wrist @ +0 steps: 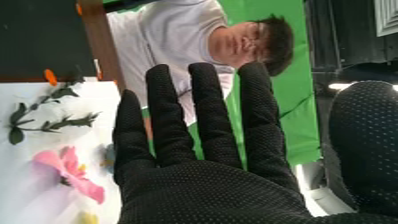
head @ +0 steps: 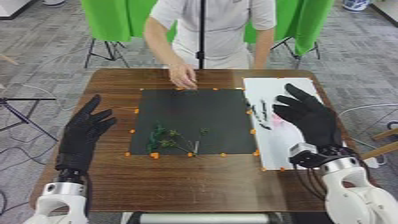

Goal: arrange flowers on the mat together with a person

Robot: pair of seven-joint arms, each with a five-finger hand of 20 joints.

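Green stems (head: 158, 135) on near part of black mat (head: 209, 107) in head view, person's hand (head: 183, 77) at far edge; left hand (head: 82, 132) relaxed, right hand (head: 311, 120) open over white sheet (head: 275, 87); right wrist view: fingers straight, pink flower (wrist: 85, 188) on sheet; likely pre-pick, next lower and pinch flower

head view: high, facing forward-down, whole table (head: 178, 180) in frame | right wrist view: close behind right hand (head: 313, 120), facing across, turned sideways | shared: person (head: 233, 35) upper middle, white sheet (head: 276, 159) right in head view
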